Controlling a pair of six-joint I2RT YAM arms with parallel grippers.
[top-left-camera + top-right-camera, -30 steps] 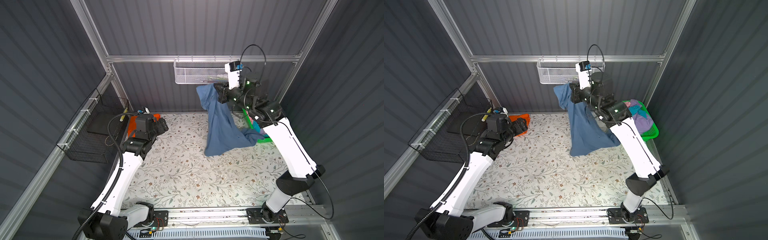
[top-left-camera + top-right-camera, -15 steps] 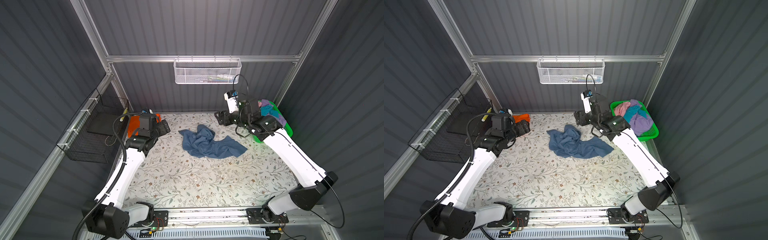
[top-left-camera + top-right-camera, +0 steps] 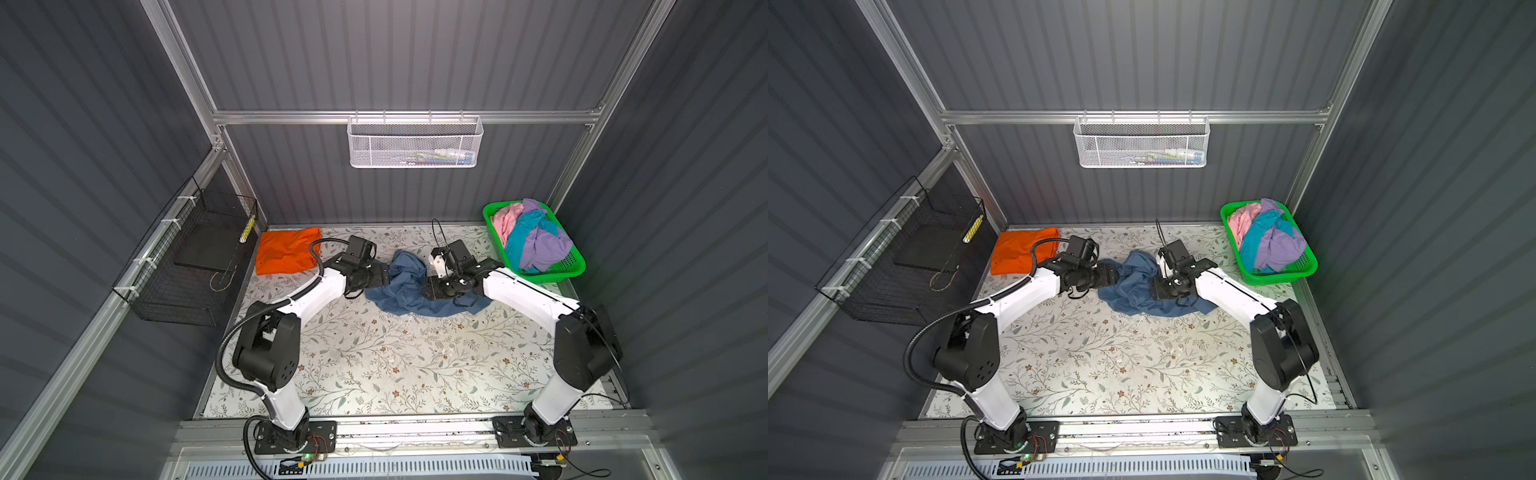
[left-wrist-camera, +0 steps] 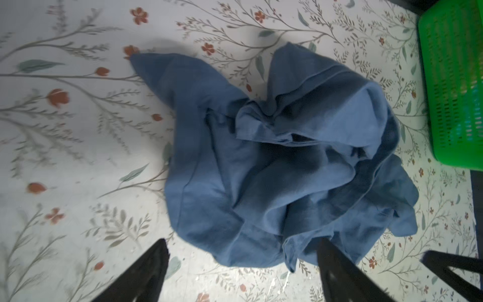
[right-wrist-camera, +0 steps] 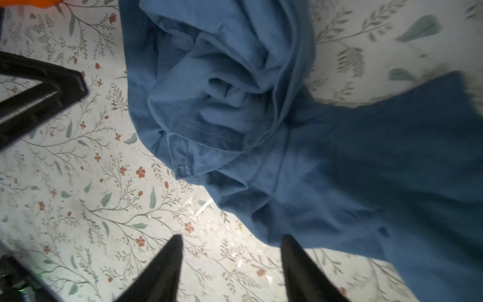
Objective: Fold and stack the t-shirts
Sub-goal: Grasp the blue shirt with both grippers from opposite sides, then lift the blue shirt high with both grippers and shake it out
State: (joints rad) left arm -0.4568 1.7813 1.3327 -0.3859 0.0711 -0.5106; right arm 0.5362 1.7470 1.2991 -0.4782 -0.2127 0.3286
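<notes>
- Black wire basket (image 3: 195, 257): on the side wall, well left of the dark blue t-shirt (image 3: 405, 286).
- Orange t-shirt (image 3: 286, 251): lies flattened on the floral table (image 3: 395, 361), left of the dark blue t-shirt and apart from it. The right wrist view shows only a sliver of it (image 5: 34, 2).
- Left gripper (image 3: 384, 277): at the dark blue t-shirt's left edge. In both top views the wrist housing hides the fingertips. The left wrist view shows the left gripper (image 4: 243, 244) with its jaws spread wide, one tip over bare table and one over cloth, nothing clamped.
- Dark blue t-shirt (image 4: 274, 157): a crumpled heap on the table, between the two grippers.
- Right gripper (image 3: 428, 286): over the dark blue t-shirt's right half. The right wrist view shows the right gripper (image 5: 232, 238) parted and empty, one tip at the cloth's edge.
- Green basket (image 3: 577, 266): right of the dark blue t-shirt, apart from it, holding bunched pink (image 3: 507, 220), turquoise (image 3: 517, 245) and lilac (image 3: 540, 245) t-shirts. The left wrist view shows only its wall (image 4: 452, 91).
</notes>
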